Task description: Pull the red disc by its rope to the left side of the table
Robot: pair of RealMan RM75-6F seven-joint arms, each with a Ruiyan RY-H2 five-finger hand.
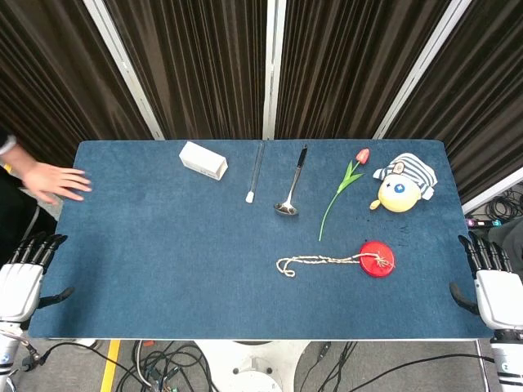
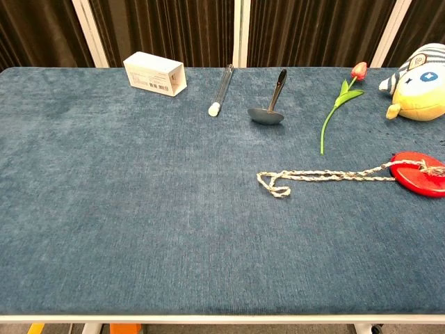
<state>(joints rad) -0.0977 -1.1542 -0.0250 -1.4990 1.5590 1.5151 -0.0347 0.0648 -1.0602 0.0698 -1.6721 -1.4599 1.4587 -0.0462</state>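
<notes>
your left hand (image 1: 20, 282) and right hand (image 1: 494, 286) are hanging off the table's (image 1: 163, 269) near corners, fingers spread, holding nothing. the red disc (image 1: 377, 258) is lying right of centre, its rope (image 1: 319, 261) trailing left across bare blue cloth; a person's hand (image 1: 53, 181) is resting on the far left edge.

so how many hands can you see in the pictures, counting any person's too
3. The robot's left hand is at the table's near-left corner, its right hand at the near-right corner, and a person's hand rests on the far-left edge. Others may be out of frame.
</notes>
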